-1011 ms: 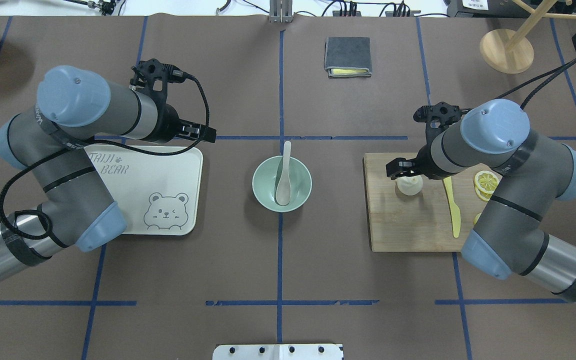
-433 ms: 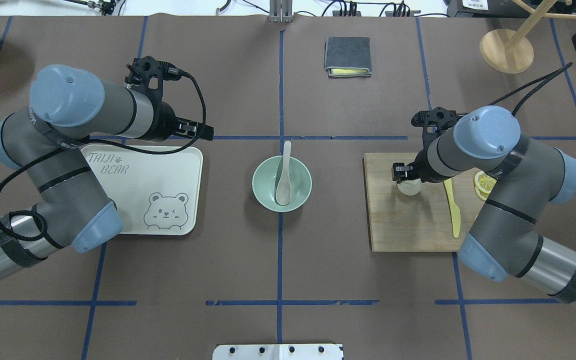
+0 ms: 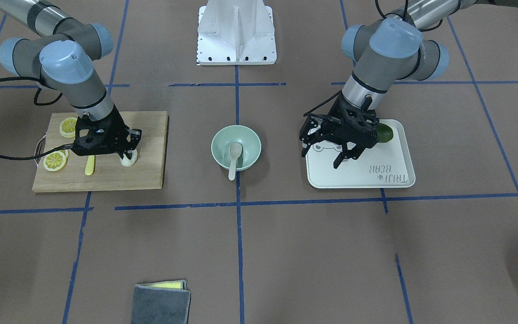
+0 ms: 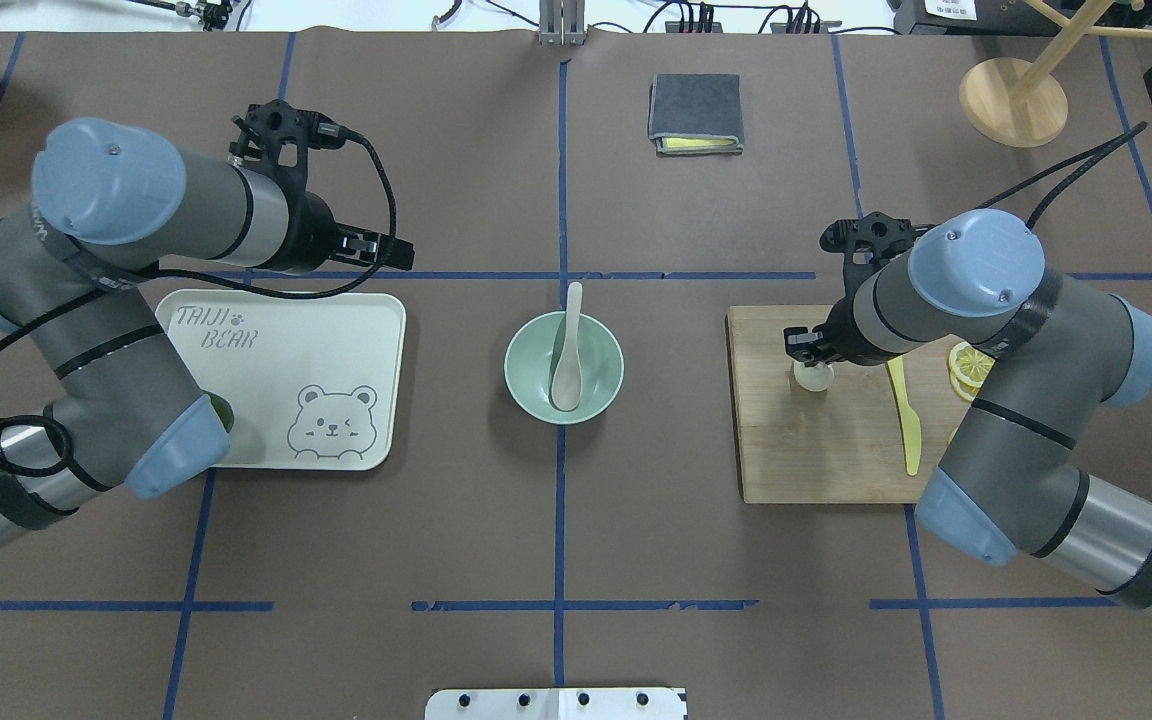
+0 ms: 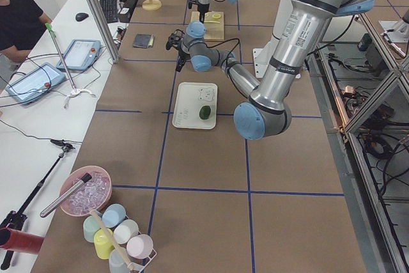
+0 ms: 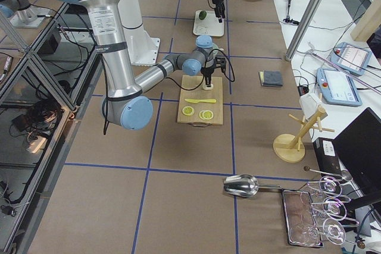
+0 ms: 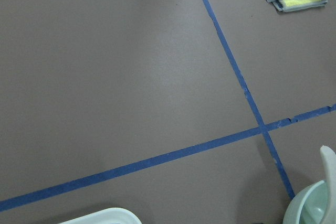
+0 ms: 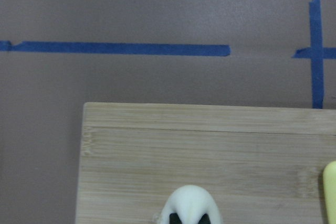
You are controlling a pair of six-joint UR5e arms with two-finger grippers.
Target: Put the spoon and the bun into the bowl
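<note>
My right gripper (image 4: 809, 352) is down on the board (image 4: 816, 450). Its jaws are clamped on the bun (image 4: 814, 378), which looks pinched narrow in my right wrist view and sits on the wood near the board's far inner corner. A yellow knife (image 4: 904, 415) lies just beside it, with lemon slices (image 4: 971, 365) further out.

The spoon (image 4: 568, 350) lies in the bowl (image 4: 526, 385) at the table's middle. Its scoop is on the bottom and its handle pokes out over the far rim.

My left gripper (image 4: 388, 251) hangs with its jaws apart and holds nothing, above the far inner corner of the tray (image 4: 336, 330). The tray reads "TAIJI BEAR" beside a paw mark, with a winking bear face printed below. A small green fruit (image 3: 384, 133) rests on its near outer corner.
</note>
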